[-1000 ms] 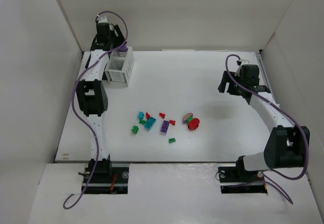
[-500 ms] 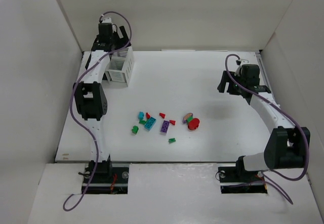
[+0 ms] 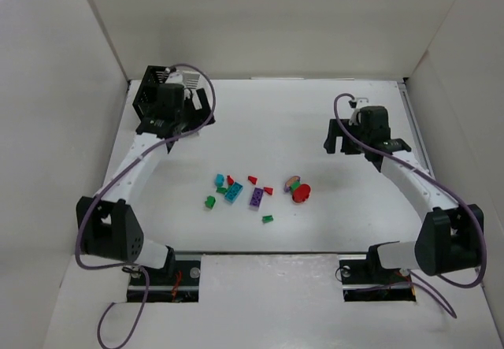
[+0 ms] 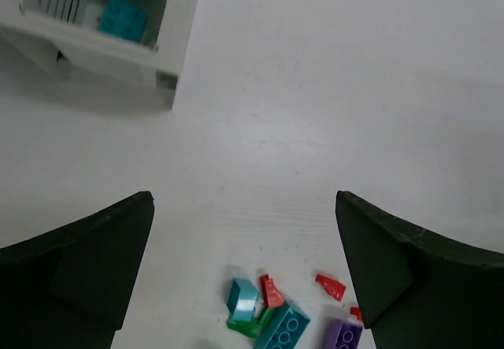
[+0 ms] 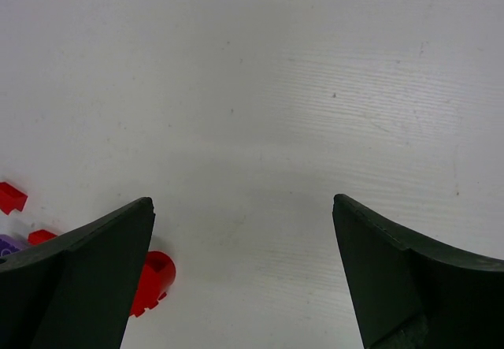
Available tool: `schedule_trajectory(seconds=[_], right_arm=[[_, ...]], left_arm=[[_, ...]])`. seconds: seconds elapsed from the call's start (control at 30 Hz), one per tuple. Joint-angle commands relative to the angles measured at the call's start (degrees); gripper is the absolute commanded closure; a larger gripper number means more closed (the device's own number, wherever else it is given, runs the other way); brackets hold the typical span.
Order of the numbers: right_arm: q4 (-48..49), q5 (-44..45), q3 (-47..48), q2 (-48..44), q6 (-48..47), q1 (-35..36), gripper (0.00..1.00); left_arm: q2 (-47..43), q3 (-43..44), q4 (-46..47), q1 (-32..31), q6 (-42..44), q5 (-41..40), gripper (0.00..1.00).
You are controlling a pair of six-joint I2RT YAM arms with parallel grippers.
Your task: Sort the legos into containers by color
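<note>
The legos lie loose mid-table: teal brick (image 3: 233, 192), purple brick (image 3: 257, 198), red wedge (image 3: 252, 180), green bits (image 3: 210, 202) and a red round piece (image 3: 300, 193). My left gripper (image 3: 189, 116) is open and empty, hovering between the pile and the white bin (image 3: 191, 75), which it mostly hides. In the left wrist view the left gripper (image 4: 242, 199) frames bare table, with the white bin (image 4: 169, 65) holding a teal brick (image 4: 122, 20) at top left and the pile (image 4: 272, 292) below. A black bin (image 3: 150, 89) stands far left. My right gripper (image 3: 340, 142) is open and empty; in the right wrist view the gripper (image 5: 241, 203) has the red round piece (image 5: 150, 282) at its left finger.
White walls enclose the table on the left, back and right. The table surface (image 3: 315, 113) runs white from the back wall to the arm bases at the front edge.
My left arm has swung from above the white bin down and toward the table's middle, and the black bin now shows. My right gripper has moved a little left toward the pile.
</note>
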Motion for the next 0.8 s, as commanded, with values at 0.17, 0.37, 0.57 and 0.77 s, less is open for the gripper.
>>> schedule_trajectory(seconds=[0.17,0.37,0.57,0.77], right_arm=[[-2.7,8.65,-0.5,-0.79,2.81,6.73,0.0],[-3.23,11.56,-3.41,-2.73,5.19,6.73,0.0],[-3.76,11.03,-5.17,-5.18,6.25,6.21,0.02],[-4.37,7.96,-6.93,-7.82,3.18,3.75,0.03]], left_arm=[[-10.48,-14.71,-3.1,-21.29,-11.58,-9.45,0.0],[-5.32,-16.22,1.56,-38.03,-14.41,-8.49,0.0],[6.73,-8.14,1.56,-47.7,-14.6,-8.49,0.06],[10.52,-6.8,5.07,-49.03,3.39,-7.17,0.36]])
